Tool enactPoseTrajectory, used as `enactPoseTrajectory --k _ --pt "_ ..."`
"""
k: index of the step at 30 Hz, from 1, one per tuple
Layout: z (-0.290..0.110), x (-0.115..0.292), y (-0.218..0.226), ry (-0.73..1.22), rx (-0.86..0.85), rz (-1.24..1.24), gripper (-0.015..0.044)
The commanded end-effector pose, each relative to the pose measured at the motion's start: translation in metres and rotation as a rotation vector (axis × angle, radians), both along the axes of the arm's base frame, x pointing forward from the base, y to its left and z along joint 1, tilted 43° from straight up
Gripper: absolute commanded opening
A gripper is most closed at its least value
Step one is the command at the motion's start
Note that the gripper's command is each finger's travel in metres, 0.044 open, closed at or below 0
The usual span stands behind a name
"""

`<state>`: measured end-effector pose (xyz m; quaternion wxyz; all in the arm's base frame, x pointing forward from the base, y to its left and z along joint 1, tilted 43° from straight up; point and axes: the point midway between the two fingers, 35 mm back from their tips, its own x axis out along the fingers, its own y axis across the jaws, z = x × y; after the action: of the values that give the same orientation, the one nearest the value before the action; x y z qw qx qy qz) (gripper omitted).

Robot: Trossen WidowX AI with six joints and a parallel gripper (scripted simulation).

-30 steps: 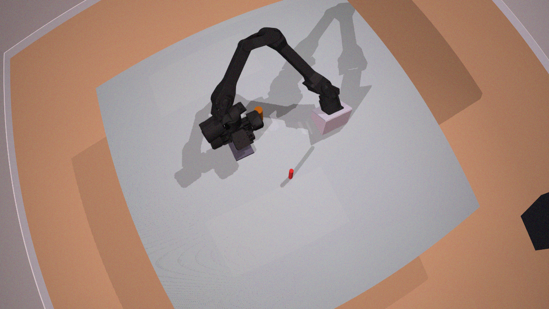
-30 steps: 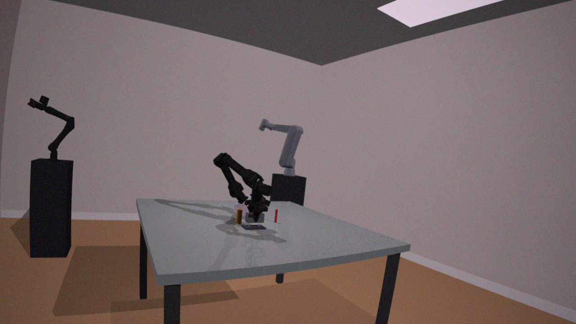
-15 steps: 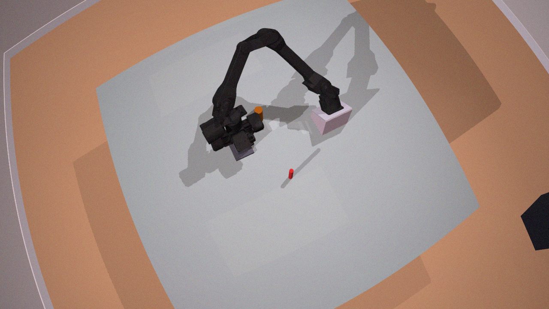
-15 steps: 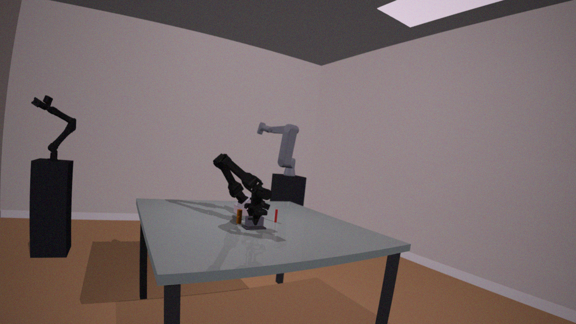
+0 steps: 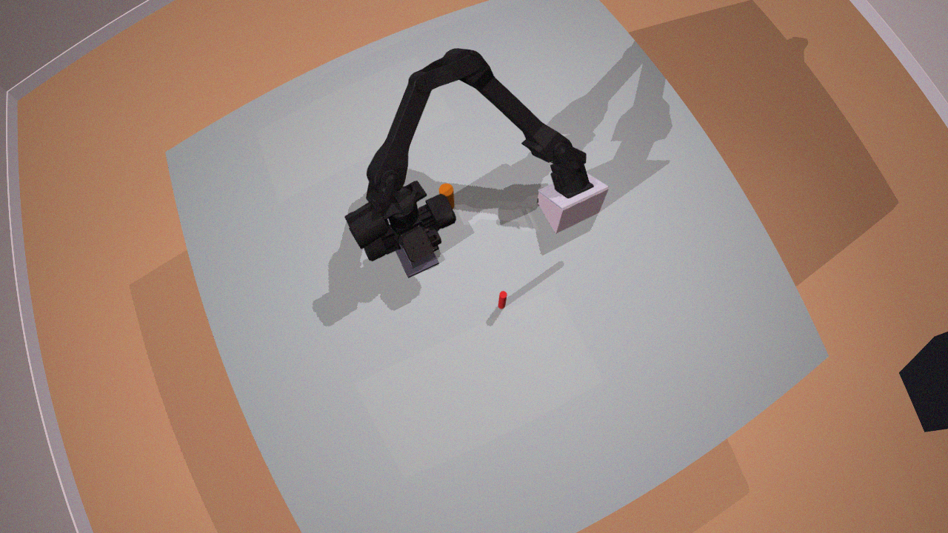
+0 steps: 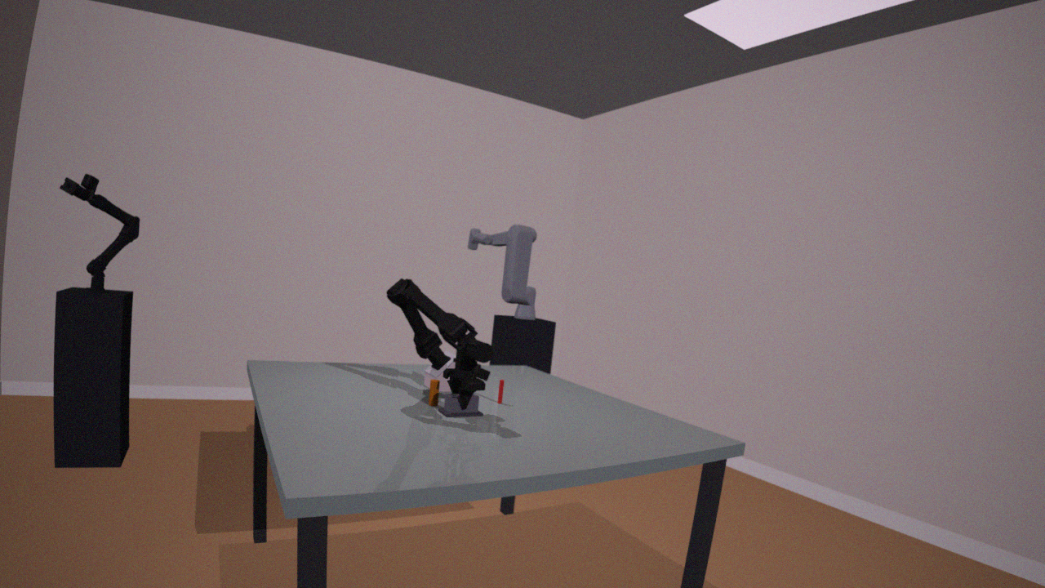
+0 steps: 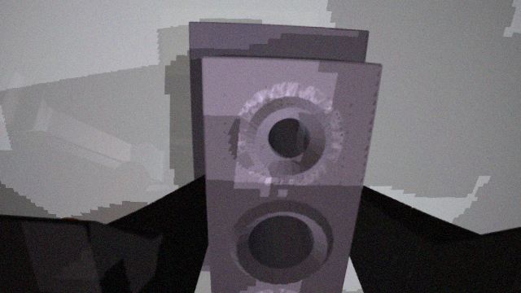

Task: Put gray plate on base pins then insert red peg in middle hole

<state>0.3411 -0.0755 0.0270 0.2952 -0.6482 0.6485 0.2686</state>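
The gray plate with its round holes lies over the darker base, whose far edge shows just beyond it in the wrist view. My gripper is low over the plate with a black finger on each side of it. The fingers press against the plate's edges, so the gripper is closed on it. The red peg stands upright on the table, to the right of the base and apart from the gripper.
An orange cylinder stands close behind the gripper. The arm's pale pedestal is at the back right of the table. Two other arms on black stands are on the floor beyond the table.
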Motion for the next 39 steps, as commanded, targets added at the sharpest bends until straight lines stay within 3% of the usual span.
enactPoseTrajectory --k 1,6,11,18,24,39 --pt "0.000 0.000 0.000 -0.002 0.000 -0.001 0.0315" --pt "0.000 0.000 0.000 -0.002 0.000 -0.001 0.0440" --pt "0.007 0.002 0.008 -0.002 0.002 0.000 0.0440" --pt "0.084 -0.001 0.081 0.001 0.002 0.005 0.0440" --pt "0.084 0.002 0.086 -0.008 0.002 -0.005 0.0440" --pt "0.017 -0.034 0.166 -0.782 0.053 -0.861 0.0440"
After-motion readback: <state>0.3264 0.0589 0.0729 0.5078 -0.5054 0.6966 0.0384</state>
